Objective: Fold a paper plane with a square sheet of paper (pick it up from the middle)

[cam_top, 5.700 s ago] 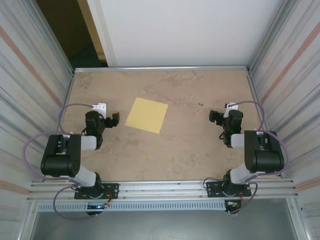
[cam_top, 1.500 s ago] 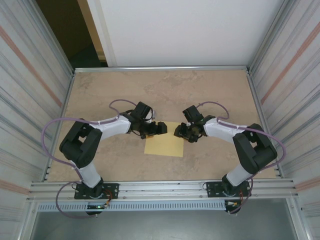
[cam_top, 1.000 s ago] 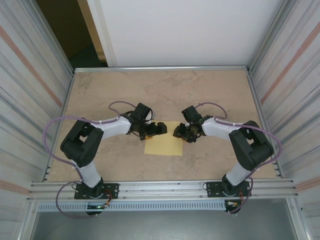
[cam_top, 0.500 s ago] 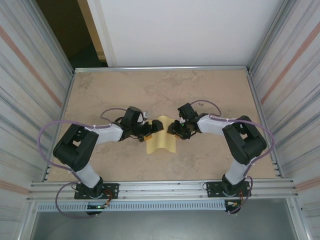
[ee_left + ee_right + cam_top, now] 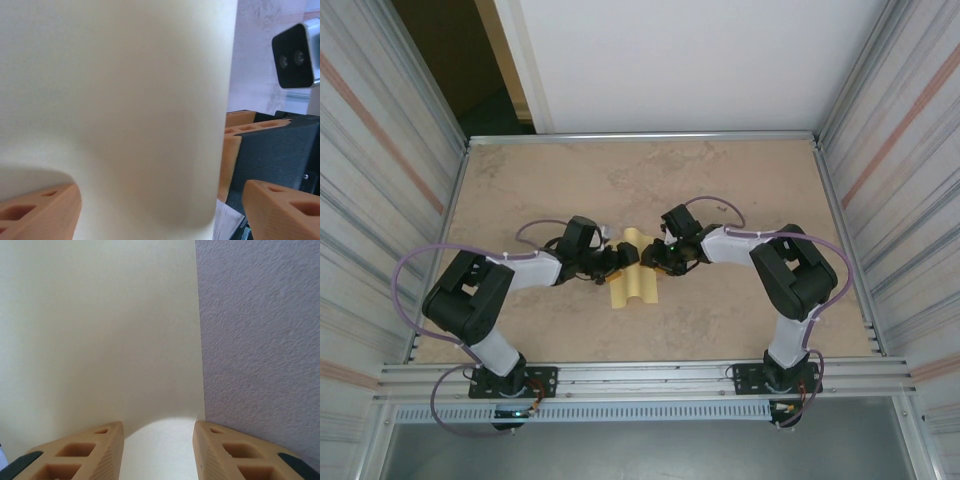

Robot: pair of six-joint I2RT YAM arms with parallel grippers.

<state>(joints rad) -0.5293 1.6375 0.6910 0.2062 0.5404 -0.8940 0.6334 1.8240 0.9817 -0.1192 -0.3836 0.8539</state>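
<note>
The square sheet of paper [image 5: 632, 285] is pale yellow and lies in the middle of the table, buckled up into a rounded hump. My left gripper [image 5: 623, 256] presses in from the left, open. In the left wrist view the curved paper [image 5: 115, 110] bulges between its wide-apart fingers [image 5: 40, 210]. My right gripper [image 5: 651, 258] meets it from the right, part shut. In the right wrist view the sheet [image 5: 100, 330] runs between the part-shut fingertips [image 5: 100, 447], its right edge along the table [image 5: 260, 340]. The two grippers almost touch over the hump.
The marbled tan table [image 5: 720, 320] is walled by metal panels left and right, with a rail [image 5: 650, 375] at the near edge. In the left wrist view the right gripper's orange fingers [image 5: 230, 160] and its wrist camera [image 5: 297, 55] sit close ahead.
Both grippers have slid inward toward each other. The flat sheet has been squeezed narrower and has risen into a hump between them. The left jaws have narrowed a little.
</note>
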